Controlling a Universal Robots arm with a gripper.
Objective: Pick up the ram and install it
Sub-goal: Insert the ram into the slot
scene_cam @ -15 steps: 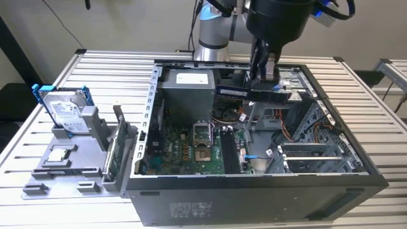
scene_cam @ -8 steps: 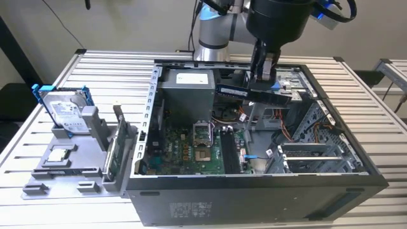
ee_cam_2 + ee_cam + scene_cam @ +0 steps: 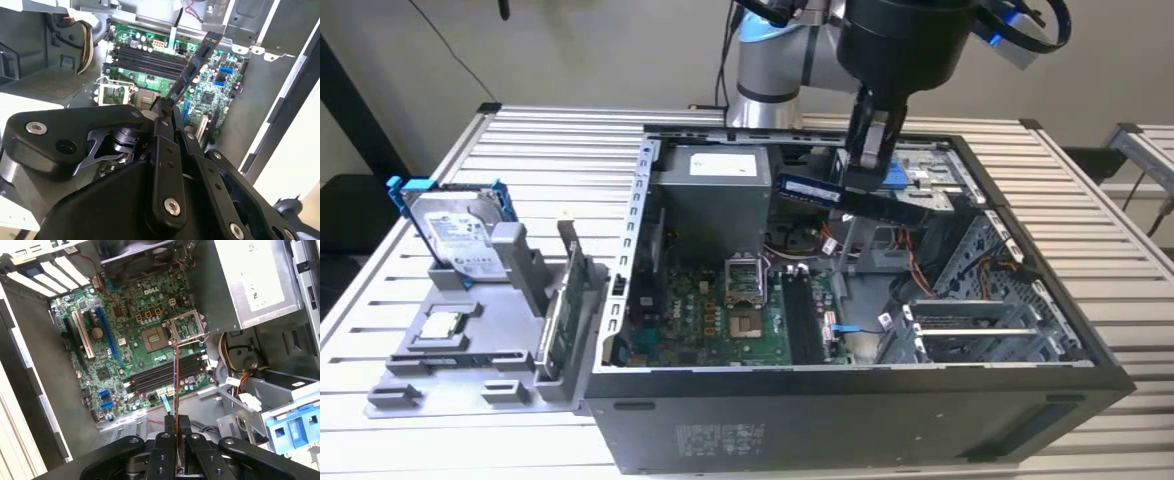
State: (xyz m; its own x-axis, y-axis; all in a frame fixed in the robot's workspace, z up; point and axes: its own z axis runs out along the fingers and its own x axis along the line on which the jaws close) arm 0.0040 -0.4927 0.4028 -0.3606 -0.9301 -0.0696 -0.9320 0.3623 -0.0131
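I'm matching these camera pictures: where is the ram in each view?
Exterior view: the ram is held by the gripper above the open case.
Second wrist view: ram slants out from the gripper over the motherboard.
First wrist view: ram edge-on, crossing the memory slots.
Shared landmark: the memory slots.

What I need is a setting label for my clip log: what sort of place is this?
Probably a robotics lab bench for computer assembly: an open computer case lies on a slatted table, a hard drive stands in a fixture beside it, and the gripper holds the ram above the case.
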